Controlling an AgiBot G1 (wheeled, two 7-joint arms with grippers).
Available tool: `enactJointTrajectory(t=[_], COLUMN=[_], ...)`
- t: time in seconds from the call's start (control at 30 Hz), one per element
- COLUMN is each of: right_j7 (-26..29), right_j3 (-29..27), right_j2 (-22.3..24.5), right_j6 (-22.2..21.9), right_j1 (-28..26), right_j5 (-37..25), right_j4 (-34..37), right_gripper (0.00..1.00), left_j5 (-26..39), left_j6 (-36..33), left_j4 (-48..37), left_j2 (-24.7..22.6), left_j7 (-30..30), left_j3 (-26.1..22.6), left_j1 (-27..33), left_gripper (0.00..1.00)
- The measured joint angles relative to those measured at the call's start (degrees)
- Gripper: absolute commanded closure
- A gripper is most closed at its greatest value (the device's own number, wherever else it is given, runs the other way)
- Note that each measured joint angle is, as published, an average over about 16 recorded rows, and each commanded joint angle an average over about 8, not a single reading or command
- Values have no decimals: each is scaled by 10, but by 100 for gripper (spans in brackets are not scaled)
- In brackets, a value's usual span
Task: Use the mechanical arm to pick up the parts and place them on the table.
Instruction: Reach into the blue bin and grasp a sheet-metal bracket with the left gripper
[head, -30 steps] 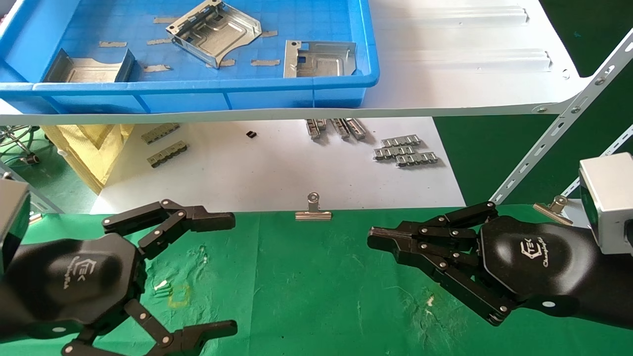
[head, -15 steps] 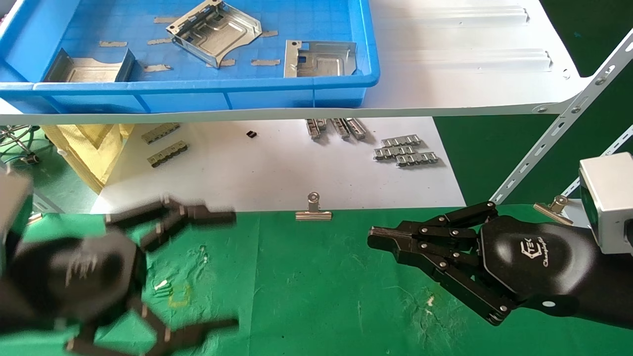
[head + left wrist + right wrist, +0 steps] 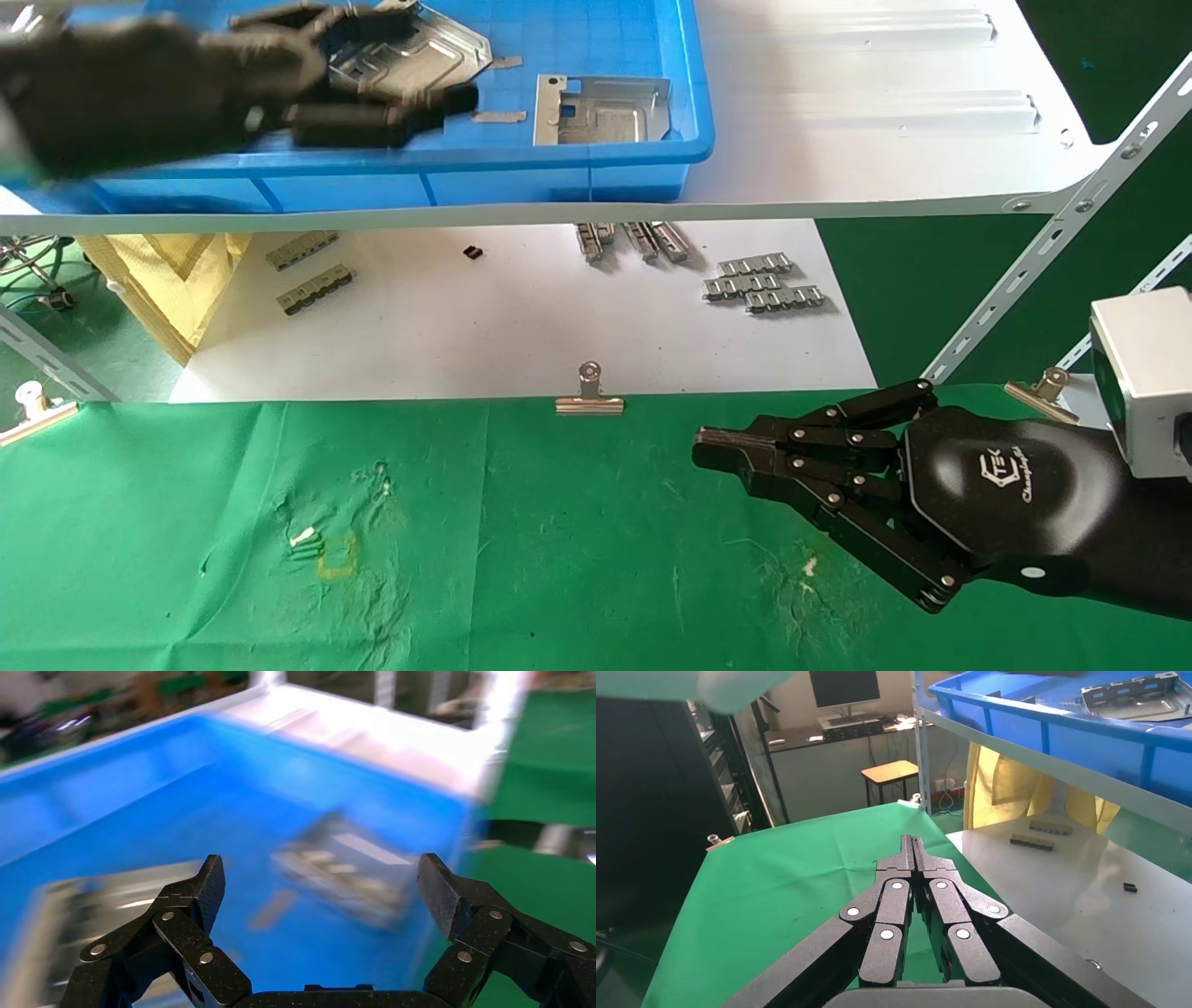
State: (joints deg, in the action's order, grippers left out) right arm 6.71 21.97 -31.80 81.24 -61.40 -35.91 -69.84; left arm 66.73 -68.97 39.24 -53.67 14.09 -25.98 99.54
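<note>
- Blue plastic tray [image 3: 559, 177] sits on the white shelf [image 3: 866, 140] at the far side; the left pincer [image 3: 438, 65] hangs over its left half, blurred, its two fingers spread wide with nothing between them.
- The left wrist view shows the same: both fingertips [image 3: 211, 881] stand far apart above the tray floor, with a smeared silver part [image 3: 344, 867] below and between them.
- Three silver parts lie in the tray in the head view: one tilted part [image 3: 419, 56] partly hidden under the left pincer, one flat part [image 3: 601, 112] near the tray's right end, well apart from the pincer, and a third hidden behind the left arm, so its exact place cannot be told.
- The right pincer [image 3: 708, 447] hovers high over the right side of the green desk [image 3: 559, 559], its fingers pressed together and empty; the right wrist view [image 3: 912, 846] confirms the tips meet.
- No part rests on the desk yet.
- Three silver binder clips show at the desk's far edge: one in the middle [image 3: 589, 396], one at the left [image 3: 33, 415], one at the right [image 3: 1043, 391].
- Small grey ridged strips lie on the white lower surface [image 3: 521, 317]: two at the left [image 3: 312, 275] and a cluster at the right [image 3: 764, 284], the count of which is unclear.
</note>
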Motion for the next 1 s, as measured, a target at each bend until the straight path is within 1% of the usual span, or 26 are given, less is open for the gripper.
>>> enactJointTrajectory(t=[0.03,0.07,0.1,0.13,0.27,0.3,0.33,0.37,0.4,0.5,0.63,1.0], right_j7=[0,0,0,0,0,0,0,0,0,0,0,0], right_j3=[0,0,0,0,0,0,0,0,0,0,0,0], right_j2=[0,0,0,0,0,0,0,0,0,0,0,0], right_j6=[0,0,0,0,0,0,0,0,0,0,0,0], right_j1=[0,0,0,0,0,0,0,0,0,0,0,0], right_j5=[0,0,0,0,0,0,0,0,0,0,0,0], right_j4=[0,0,0,0,0,0,0,0,0,0,0,0], right_gripper=[100,97,92,81,31,18,9,2,0,0,0,0], left_j5=[15,29,43,55,94,101,107,112,116,126,129,124], left_j6=[14,29,43,58,116,129,142,154,164,191,208,220], left_j4=[-30,-58,-87,-114,-205,-224,-241,-256,-270,-302,-331,-368], left_j2=[-13,-26,-39,-50,-91,-99,-107,-114,-120,-135,-148,-160], left_j7=[-5,-10,-15,-21,-40,-45,-48,-52,-55,-64,-73,-93], left_j3=[-6,-13,-18,-24,-40,-43,-46,-48,-50,-54,-56,-51], left_j1=[18,35,51,66,111,119,126,132,137,149,158,169], left_gripper=[4,16,29,41,91,100,100,100,100,100,100,100])
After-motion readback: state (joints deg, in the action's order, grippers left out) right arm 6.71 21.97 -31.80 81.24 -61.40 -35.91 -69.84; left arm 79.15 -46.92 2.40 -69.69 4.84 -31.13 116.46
